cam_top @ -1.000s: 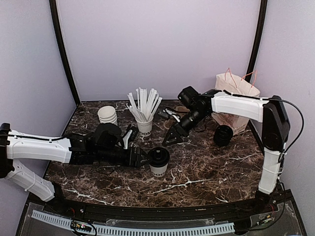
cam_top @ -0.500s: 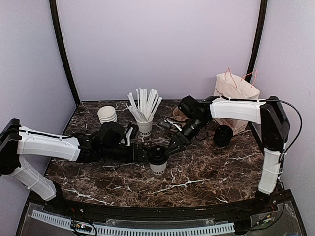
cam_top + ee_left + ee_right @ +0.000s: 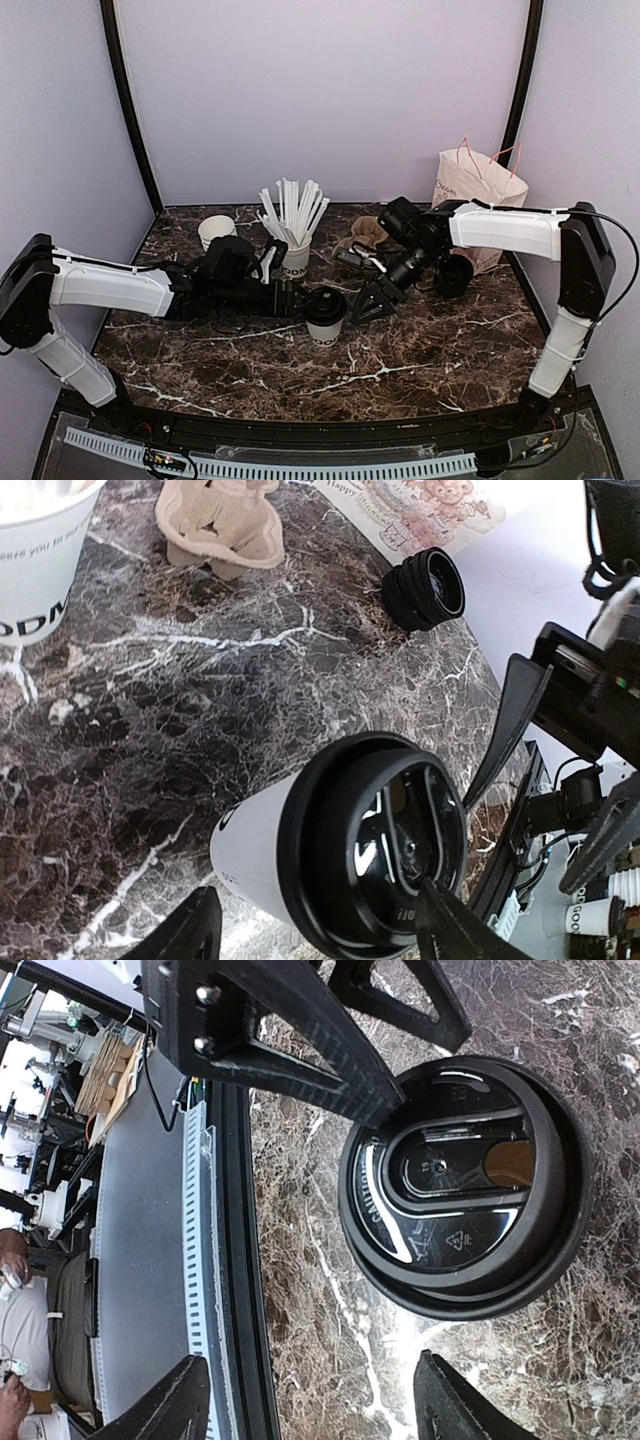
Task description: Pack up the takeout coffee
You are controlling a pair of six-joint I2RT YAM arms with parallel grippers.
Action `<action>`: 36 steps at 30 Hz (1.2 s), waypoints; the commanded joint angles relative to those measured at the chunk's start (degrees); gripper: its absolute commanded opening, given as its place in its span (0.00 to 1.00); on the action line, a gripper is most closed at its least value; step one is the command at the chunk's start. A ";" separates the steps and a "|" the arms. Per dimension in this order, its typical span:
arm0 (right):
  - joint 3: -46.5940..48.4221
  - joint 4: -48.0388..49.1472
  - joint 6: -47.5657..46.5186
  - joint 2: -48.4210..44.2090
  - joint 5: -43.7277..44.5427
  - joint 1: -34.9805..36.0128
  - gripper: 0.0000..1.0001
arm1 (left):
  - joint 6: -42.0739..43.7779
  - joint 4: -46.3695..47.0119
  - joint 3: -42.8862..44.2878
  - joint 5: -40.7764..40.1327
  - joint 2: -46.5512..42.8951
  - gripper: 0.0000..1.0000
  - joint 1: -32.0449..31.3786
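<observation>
Landmark: straw cup (image 3: 294,258), white, full of white straws, at the back of the marble worktop (image 3: 420,360).

The takeout coffee (image 3: 326,318) stands upright on the worktop, in front of the straw cup and slightly to its right. It is a white cup with dark lettering, and its black lid (image 3: 460,1185) is on.

The left tool (image 3: 296,300) comes in low in front of the straw cup. Its fingers are part open by the coffee's lid, not holding it.

The right tool (image 3: 372,302) is further right of the straw cup, just beside the coffee. Its fingers are spread wide with nothing between them. In the right wrist view the lid lies ahead of the fingertips, not between them.

Other items:
- stacked white cups (image 3: 217,232), left of the straw cup
- cardboard carrier (image 3: 366,234), right of the straw cup
- stack of black lids (image 3: 453,275), further right
- paper bag (image 3: 478,185), furthest right, upright, pink handles
</observation>
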 commanded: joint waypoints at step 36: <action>3.72 9.74 13.30 7.44 1.48 -4.66 0.43 | 0.19 11.17 7.04 14.90 13.30 0.58 1.56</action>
